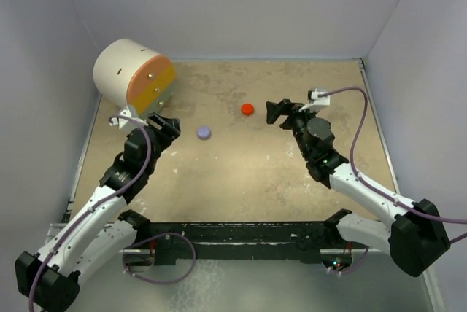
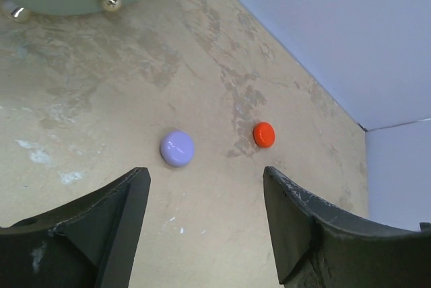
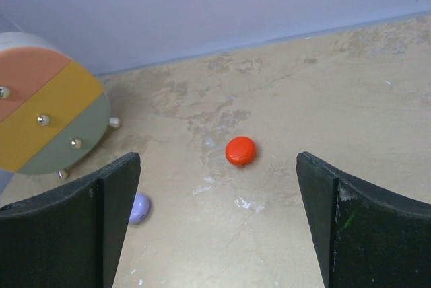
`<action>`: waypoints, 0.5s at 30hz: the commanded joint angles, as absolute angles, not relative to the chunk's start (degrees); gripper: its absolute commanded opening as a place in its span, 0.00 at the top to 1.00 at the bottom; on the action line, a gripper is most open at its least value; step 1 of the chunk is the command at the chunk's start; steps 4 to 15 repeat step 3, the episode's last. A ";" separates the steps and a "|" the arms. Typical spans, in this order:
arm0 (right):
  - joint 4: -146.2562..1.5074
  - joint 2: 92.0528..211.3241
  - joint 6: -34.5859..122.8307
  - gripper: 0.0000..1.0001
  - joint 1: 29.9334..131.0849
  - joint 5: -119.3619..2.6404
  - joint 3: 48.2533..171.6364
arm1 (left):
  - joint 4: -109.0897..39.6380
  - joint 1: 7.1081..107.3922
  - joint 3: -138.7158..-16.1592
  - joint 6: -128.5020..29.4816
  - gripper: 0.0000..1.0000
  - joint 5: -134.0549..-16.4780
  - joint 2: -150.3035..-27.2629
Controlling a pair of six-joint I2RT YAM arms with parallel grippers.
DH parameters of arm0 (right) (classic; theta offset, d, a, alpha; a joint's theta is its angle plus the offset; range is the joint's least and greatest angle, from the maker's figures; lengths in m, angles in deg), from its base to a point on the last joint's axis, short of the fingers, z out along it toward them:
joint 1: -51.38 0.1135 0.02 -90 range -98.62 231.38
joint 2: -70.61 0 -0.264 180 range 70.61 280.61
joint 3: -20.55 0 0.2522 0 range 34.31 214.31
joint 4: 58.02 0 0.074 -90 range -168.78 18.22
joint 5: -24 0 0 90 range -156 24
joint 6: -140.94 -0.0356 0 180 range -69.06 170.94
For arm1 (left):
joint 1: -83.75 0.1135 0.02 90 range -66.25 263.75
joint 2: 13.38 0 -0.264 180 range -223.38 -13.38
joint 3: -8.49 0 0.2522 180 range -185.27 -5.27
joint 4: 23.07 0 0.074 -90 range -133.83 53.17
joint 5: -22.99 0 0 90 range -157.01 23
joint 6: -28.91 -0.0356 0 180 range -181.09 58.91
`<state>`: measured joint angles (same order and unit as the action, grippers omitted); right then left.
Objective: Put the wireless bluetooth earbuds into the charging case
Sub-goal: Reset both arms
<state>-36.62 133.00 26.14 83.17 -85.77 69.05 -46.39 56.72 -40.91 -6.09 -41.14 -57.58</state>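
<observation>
Left hand (image 1: 163,125) spread, empty, aimed at lavender case (image 1: 203,132); right hand (image 1: 276,113) spread, empty, facing red-orange case (image 1: 248,108). Cases lie apart on table (image 1: 255,173), look shut. Earbuds not visible; each hand seemingly poised for nearest case

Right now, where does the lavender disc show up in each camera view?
Top external: lavender disc sits left of centre on the table.
Left wrist: lavender disc lies just left of centre.
Right wrist: lavender disc is at lower left, partly hidden behind a finger.
Shared landmark: the red-orange disc, to its right in every view.
</observation>
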 commanded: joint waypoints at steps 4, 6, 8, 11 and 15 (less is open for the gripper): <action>-36.25 131.65 24.51 0.00 82.93 -86.12 68.76 | -49.18 56.93 -40.08 -7.72 0.32 -37.62 -55.05; -36.25 131.65 24.51 0.00 82.93 -86.12 68.76 | -49.18 56.93 -40.08 -7.72 0.32 -37.62 -55.05; -36.25 131.65 24.51 0.00 82.93 -86.12 68.76 | -49.18 56.93 -40.08 -7.72 0.32 -37.62 -55.05; -36.25 131.65 24.51 0.00 82.93 -86.12 68.76 | -49.18 56.93 -40.08 -7.72 0.32 -37.62 -55.05; -36.25 131.65 24.51 0.00 82.93 -86.12 68.76 | -49.18 56.93 -40.08 -7.72 0.32 -37.62 -55.05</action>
